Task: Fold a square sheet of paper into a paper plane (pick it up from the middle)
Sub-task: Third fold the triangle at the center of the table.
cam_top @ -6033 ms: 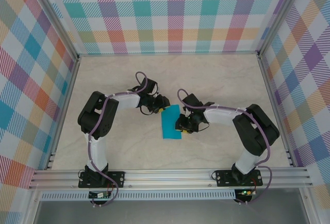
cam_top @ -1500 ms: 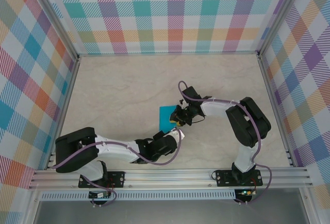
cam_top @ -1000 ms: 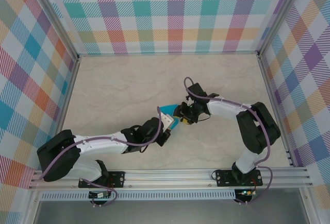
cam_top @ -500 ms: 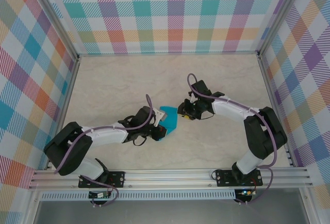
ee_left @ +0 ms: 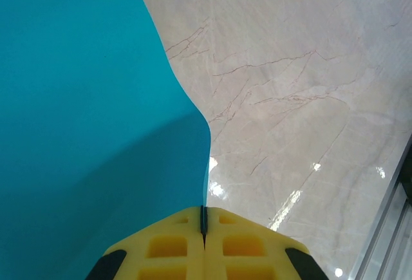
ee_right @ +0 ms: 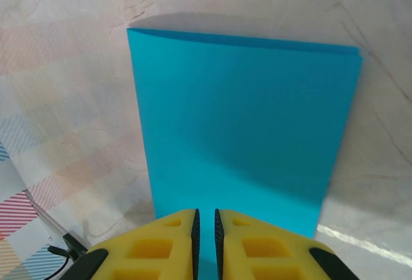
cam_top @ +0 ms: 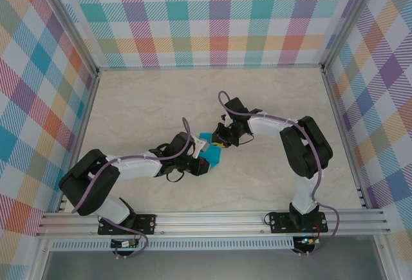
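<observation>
Item under inspection: the sheet of paper [cam_top: 210, 154], teal-blue, located at about the middle of the surface [cam_top: 141, 106]. It sits between the two sets of fingers and is engaged by both.

Condition of sheet: in the right wrist view the sheet of paper [ee_right: 244, 132] presents as an upright rectangle, narrower than a square, with two layers meeting along its far edge. The face is plain and unmarked. In the left wrist view the sheet of paper [ee_left: 84, 119] is bowed, its free edge running in a curve from the top of the view down to the fingertips. Whether any part of it rests on the surface cannot be determined.

Left fingers [cam_top: 201, 159]: positioned just to the near-left of the middle of the surface. In the left wrist view the left fingers [ee_left: 190, 221] are pressed together, clamped on the edge of the sheet, which enters the seam between the yellow pads.

Right fingers [cam_top: 220, 142]: positioned just to the far-right of the middle of the surface. In the right wrist view the right fingers [ee_right: 185, 223] are drawn nearly together, with a narrow slit between them. The face of the sheet shows through that slit. Whether the pads press on the paper cannot be told.
</observation>
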You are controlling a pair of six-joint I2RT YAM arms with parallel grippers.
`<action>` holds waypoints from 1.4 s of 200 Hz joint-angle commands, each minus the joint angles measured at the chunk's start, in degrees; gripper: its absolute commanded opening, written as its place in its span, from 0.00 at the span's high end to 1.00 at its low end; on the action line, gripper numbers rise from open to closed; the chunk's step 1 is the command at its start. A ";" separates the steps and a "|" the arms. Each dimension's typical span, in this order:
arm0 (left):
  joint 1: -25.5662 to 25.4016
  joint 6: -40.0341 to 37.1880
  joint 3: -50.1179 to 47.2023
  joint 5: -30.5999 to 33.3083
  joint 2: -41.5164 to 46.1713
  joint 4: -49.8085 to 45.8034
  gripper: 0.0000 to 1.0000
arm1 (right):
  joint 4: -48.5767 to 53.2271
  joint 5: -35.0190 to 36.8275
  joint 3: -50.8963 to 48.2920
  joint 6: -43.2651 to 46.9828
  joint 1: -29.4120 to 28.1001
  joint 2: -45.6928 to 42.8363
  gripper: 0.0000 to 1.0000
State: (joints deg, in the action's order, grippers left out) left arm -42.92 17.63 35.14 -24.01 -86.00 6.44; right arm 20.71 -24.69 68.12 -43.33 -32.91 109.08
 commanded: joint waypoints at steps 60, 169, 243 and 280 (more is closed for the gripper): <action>1.07 4.42 2.62 -3.60 -2.12 3.77 1.00 | 7.29 2.72 6.17 7.28 -0.39 6.81 0.84; 3.95 3.29 3.95 3.00 -2.13 -2.61 1.00 | 13.11 9.65 7.84 12.96 -1.38 10.08 0.85; 6.18 1.39 7.05 2.77 -5.93 -6.04 1.00 | 13.18 9.97 7.56 12.41 -1.72 9.88 0.84; 6.44 1.41 6.81 3.00 -5.52 -6.73 1.00 | 13.46 10.32 7.73 12.28 -1.81 9.74 0.84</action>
State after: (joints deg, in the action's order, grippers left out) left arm -37.54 19.92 40.71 -21.52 -91.66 1.34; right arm 30.15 -18.85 76.38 -32.05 -34.24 116.55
